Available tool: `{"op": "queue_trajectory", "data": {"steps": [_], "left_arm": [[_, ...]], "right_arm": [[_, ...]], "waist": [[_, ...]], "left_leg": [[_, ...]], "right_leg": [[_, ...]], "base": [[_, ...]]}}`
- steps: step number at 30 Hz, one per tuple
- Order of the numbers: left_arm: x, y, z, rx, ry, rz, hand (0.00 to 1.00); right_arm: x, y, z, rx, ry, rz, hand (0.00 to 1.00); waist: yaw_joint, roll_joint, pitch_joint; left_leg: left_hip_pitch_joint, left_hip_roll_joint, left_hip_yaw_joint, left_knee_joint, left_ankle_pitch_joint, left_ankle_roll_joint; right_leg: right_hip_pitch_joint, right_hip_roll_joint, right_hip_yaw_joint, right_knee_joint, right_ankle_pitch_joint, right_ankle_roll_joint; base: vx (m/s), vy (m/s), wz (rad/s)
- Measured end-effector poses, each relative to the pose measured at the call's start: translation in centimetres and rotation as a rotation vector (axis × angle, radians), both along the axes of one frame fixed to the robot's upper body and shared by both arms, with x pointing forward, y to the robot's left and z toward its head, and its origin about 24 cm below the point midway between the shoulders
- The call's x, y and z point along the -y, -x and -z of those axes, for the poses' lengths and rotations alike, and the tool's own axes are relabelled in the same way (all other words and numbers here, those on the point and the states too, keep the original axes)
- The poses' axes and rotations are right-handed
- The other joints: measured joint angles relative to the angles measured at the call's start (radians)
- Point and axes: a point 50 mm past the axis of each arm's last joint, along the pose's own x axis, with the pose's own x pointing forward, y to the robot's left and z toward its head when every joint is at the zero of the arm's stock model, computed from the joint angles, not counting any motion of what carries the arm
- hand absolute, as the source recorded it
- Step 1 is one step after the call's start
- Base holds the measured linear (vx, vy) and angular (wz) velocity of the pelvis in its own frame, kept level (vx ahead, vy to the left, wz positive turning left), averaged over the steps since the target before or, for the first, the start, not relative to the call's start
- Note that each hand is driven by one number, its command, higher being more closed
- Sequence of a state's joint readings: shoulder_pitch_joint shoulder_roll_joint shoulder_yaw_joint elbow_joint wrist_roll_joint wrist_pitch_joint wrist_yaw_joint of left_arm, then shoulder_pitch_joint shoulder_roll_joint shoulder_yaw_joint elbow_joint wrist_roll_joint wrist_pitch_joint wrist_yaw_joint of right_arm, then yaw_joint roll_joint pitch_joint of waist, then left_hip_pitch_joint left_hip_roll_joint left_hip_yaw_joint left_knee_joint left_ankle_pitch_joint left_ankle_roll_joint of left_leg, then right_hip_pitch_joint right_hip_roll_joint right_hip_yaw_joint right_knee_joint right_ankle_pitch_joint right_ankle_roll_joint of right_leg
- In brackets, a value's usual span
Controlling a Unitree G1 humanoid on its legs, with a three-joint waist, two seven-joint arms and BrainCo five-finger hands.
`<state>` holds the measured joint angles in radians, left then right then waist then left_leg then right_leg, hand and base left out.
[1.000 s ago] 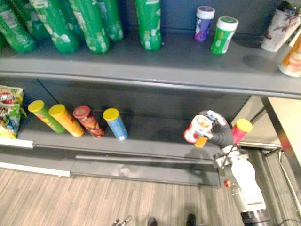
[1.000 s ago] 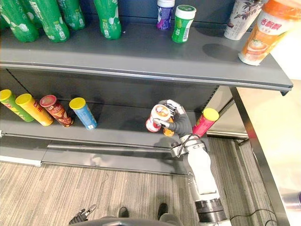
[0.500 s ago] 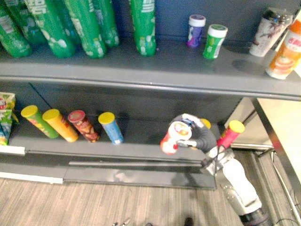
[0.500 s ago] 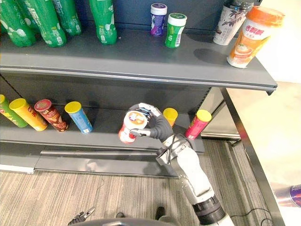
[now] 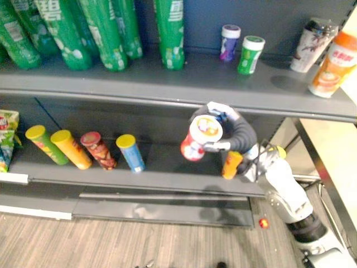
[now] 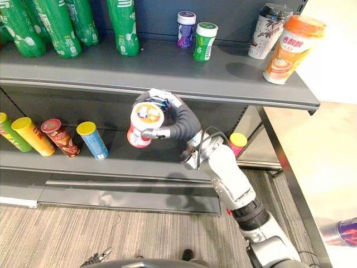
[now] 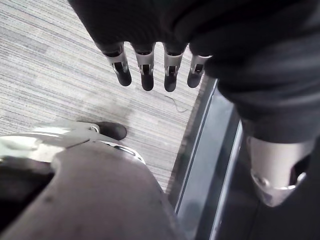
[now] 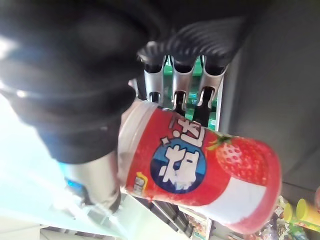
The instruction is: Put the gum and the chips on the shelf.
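Observation:
My right hand point(image 5: 239, 134) is shut on a red and white strawberry canister point(image 5: 199, 138), fingers curled over its white lid end. It holds the canister tilted in the air, just below the front edge of the upper shelf point(image 5: 111, 89). The right wrist view shows the same canister point(image 8: 200, 175) under the fingers point(image 8: 182, 85). Two gum bottles, purple point(image 5: 228, 42) and green point(image 5: 250, 54), stand on the upper shelf. Chips cans stand on the lower shelf: yellow point(image 5: 70, 148), red point(image 5: 98, 149), blue point(image 5: 130, 152), orange point(image 5: 231, 164). My left hand point(image 7: 145, 70) hangs over the floor, fingers straight.
Tall green bottles point(image 5: 167, 30) stand along the left of the upper shelf, and two drink cups point(image 5: 332, 64) stand at its right end. A snack bag point(image 5: 6, 134) sits at the lower shelf's far left. A pink can point(image 6: 237, 142) stands behind my right arm.
My right hand has carried the canister up and to the left, from lower-shelf height to just under the upper shelf's edge. The camera has shifted as well.

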<state>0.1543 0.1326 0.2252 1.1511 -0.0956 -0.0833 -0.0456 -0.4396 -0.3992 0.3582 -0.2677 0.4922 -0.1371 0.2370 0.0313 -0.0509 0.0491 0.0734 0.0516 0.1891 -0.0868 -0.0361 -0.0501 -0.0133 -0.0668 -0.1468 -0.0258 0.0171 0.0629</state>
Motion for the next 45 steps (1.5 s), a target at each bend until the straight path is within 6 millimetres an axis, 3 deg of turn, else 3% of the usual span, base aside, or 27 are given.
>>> {"op": "queue_trajectory", "data": {"steps": [8,18,32,45], "left_arm": [[0.1,0.0,0.0,-0.01,0.002,0.022,0.0],[0.1,0.1,0.0,-0.016,0.003,0.03,0.0],[0.3,0.1,0.1,-0.02,0.016,0.034,0.0],[0.6,-0.2,0.1,-0.009,0.035,0.031,0.0]], "right_arm": [[2.0,-2.5,-4.3,0.11,-0.004,0.128,1.0],[3.2,-5.4,-6.2,0.097,0.041,0.244,1.0],[5.9,-9.3,-6.1,-0.036,0.083,0.429,1.0],[8.4,-10.9,-6.6,-0.077,0.121,0.56,1.0]], "waist": [[0.0,0.004,-0.007],[0.0,0.006,-0.016],[0.003,0.013,-0.017],[0.012,0.025,-0.011]], "left_leg": [[0.002,0.003,0.014,-0.004,0.001,0.0],[0.008,0.006,0.016,-0.004,0.005,-0.001],[0.0,0.013,0.015,-0.012,0.019,-0.003],[-0.002,0.013,0.012,-0.012,0.021,-0.003]], "right_leg": [[0.0,0.005,0.012,-0.006,0.005,-0.002],[0.0,0.01,0.016,-0.008,0.008,-0.007],[0.0,0.018,0.015,-0.026,0.026,-0.015],[0.001,0.018,0.012,-0.027,0.027,-0.015]], "base": [[-0.01,-0.009,-0.04],[0.0,0.0,0.0],[0.0,0.0,0.0],[0.0,0.0,0.0]]}}
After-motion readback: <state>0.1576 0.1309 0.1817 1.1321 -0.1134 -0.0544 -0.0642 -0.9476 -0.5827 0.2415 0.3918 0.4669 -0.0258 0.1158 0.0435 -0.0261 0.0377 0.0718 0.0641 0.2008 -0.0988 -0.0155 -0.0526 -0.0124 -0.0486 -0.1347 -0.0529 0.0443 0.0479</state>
